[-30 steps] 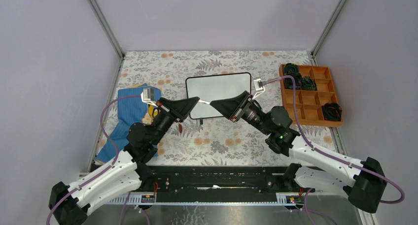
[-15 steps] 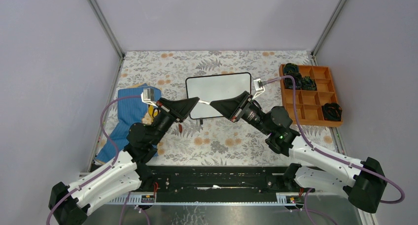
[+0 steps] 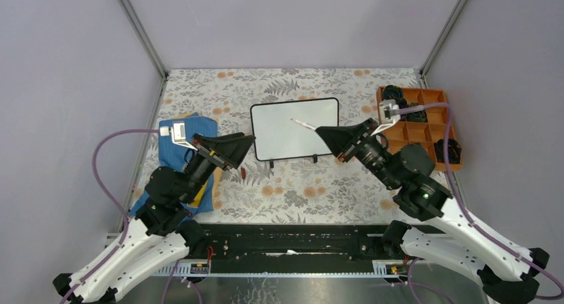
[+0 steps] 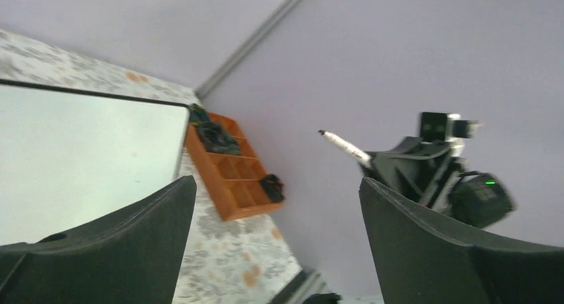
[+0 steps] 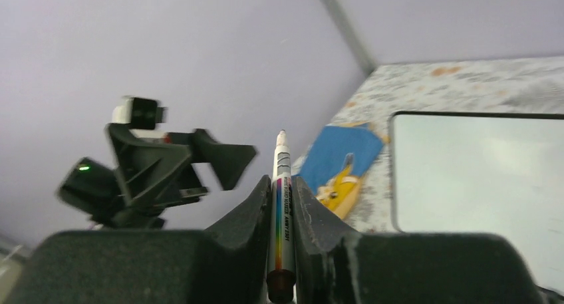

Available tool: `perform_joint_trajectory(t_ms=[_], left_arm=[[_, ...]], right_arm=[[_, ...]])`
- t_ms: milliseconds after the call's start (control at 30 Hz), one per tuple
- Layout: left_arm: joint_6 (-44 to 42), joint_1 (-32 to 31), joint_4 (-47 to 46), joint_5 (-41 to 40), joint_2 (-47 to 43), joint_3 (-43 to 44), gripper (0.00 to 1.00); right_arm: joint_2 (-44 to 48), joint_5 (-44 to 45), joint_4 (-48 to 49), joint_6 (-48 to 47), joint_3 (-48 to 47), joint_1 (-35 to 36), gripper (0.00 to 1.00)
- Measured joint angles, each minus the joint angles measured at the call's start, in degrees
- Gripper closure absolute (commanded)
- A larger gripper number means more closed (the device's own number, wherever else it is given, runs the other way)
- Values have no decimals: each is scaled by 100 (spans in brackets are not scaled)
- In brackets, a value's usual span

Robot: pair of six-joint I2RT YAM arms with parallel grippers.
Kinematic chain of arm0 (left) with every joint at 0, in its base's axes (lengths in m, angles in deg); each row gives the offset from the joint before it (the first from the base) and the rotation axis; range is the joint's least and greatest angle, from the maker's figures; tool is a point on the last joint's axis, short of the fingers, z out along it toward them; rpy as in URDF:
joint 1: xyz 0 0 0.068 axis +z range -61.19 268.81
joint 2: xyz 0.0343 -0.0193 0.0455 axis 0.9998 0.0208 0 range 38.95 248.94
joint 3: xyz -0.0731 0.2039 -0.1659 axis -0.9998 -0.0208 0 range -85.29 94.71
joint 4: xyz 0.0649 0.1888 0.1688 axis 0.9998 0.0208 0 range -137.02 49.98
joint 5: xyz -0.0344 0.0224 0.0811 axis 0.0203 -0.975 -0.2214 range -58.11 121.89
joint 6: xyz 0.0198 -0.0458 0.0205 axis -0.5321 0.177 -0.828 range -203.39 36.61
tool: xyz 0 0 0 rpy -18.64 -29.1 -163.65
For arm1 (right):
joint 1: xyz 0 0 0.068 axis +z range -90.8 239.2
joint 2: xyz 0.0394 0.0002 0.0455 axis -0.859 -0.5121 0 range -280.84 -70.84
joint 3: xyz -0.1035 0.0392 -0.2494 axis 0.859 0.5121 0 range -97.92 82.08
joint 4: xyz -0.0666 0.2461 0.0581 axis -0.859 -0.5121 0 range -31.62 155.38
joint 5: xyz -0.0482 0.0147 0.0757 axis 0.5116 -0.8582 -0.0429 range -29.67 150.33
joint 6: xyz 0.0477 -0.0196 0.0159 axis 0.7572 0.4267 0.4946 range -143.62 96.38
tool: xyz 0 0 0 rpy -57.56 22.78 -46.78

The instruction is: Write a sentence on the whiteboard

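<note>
From above, I am seeing the whiteboard (image 3: 294,129) resting centrally, my right gripper (image 3: 322,131) pinching a marker (image 3: 304,124) above it, my left gripper (image 3: 241,152) gaping empty beside it; the left wrist is showing wide-apart fingers (image 4: 133,231); the right wrist is showing the marker clamped mid-barrel; I am judging the whiteboard light, stiff, slide-prone, best steadied by an edge.

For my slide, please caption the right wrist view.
Right gripper clamping a marker, with the whiteboard behind it at right.

The whiteboard (image 3: 286,134) sits mid-table (image 3: 299,191). The cloth (image 3: 165,156) lies at its 9 o'clock, the compartment tray (image 3: 435,111) at its 3 o'clock. The marker (image 3: 304,125), in the right gripper (image 3: 326,132), hangs over the board's right half.
</note>
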Motion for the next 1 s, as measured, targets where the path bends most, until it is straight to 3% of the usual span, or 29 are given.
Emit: perform_joint_trajectory(t_ms=[233, 400, 700, 1000], left_arm=[[-1759, 0, 1827, -634, 313, 1034, 1], [-2551, 0, 2205, -850, 688, 1255, 1], [-3259, 0, 1818, -772, 1696, 1167, 1], [-3539, 76, 691, -686, 1851, 332, 1]], right_arm=[[229, 1694, -1757, -1008, -472, 2, 100], [-190, 2312, -2404, -1215, -472, 2, 100], [-629, 2385, -2577, -1250, -435, 2, 100], [-732, 2444, -1759, -1239, 70, 2, 100]])
